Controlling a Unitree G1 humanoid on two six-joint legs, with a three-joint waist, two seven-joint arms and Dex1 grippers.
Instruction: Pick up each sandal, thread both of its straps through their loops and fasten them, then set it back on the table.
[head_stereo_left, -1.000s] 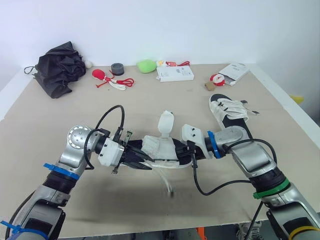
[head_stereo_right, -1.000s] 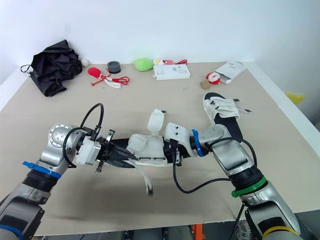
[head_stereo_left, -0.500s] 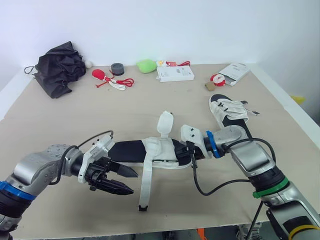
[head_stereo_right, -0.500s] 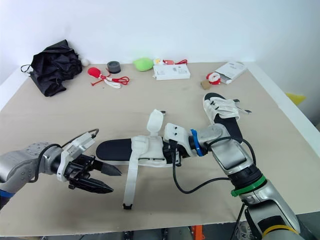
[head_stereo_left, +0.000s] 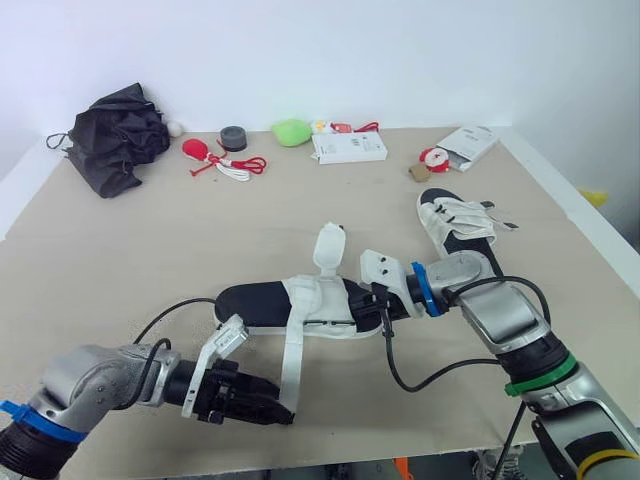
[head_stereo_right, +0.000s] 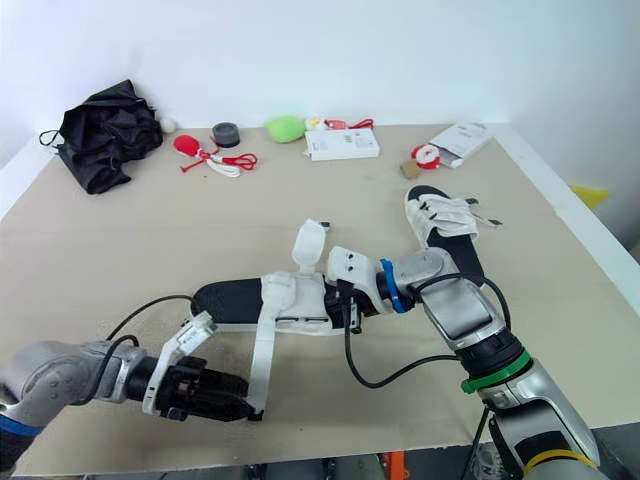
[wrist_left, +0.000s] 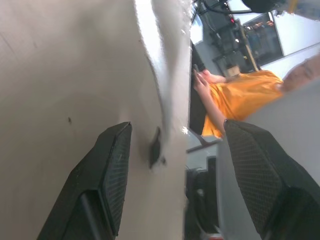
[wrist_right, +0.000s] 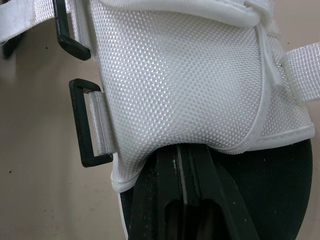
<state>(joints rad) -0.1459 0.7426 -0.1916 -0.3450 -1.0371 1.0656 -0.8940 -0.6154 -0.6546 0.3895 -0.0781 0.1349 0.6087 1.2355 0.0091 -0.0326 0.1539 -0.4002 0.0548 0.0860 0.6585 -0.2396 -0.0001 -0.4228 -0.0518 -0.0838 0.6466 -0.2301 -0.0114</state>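
We were on the threading step for the first sandal (head_stereo_left: 262, 303), which lay near the middle of the table (head_stereo_left: 150, 250). Its long white strap (head_stereo_left: 290, 360) trailed loose toward the near edge. Our right gripper (head_stereo_left: 372, 303) was closed tight, its fingertips over the insole at the edge of the white upper. Our left gripper (head_stereo_left: 272, 410) lay low on the table, spread wide and holding nothing, with the strap's black tip just between its fingers. We judged the next move called for pinching that tip and carrying it to the black loop (wrist_right: 82, 122).
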